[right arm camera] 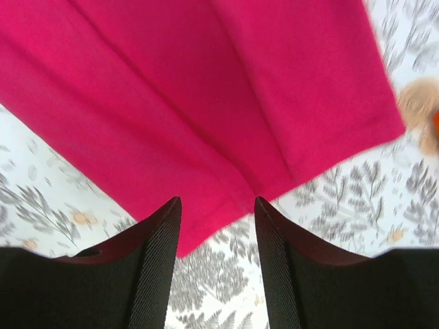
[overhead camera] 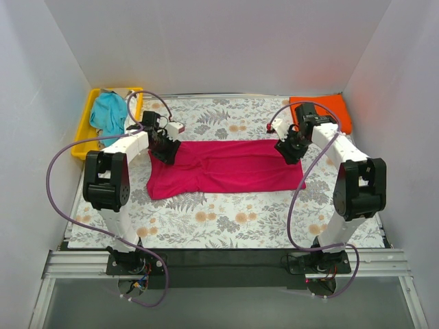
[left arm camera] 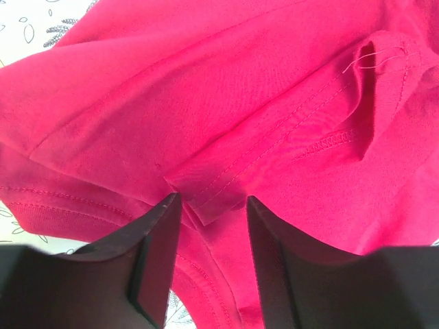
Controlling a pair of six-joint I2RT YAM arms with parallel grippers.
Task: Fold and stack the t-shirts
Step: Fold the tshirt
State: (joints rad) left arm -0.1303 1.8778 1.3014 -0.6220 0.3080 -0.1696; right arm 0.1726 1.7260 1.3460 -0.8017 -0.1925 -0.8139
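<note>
A magenta-pink t-shirt lies folded into a long band across the middle of the floral table. My left gripper hovers over its left end. In the left wrist view that gripper is open, and a stitched sleeve hem of the shirt lies between the jaws, not pinched. My right gripper is at the shirt's right end. In the right wrist view it is open over the shirt's bottom edge and bare tablecloth. A teal t-shirt and an orange t-shirt lie at the back.
The teal shirt sits crumpled in a yellow tray at the back left corner. The orange shirt lies folded at the back right corner by the wall. White walls close in three sides. Purple cables loop from both arms.
</note>
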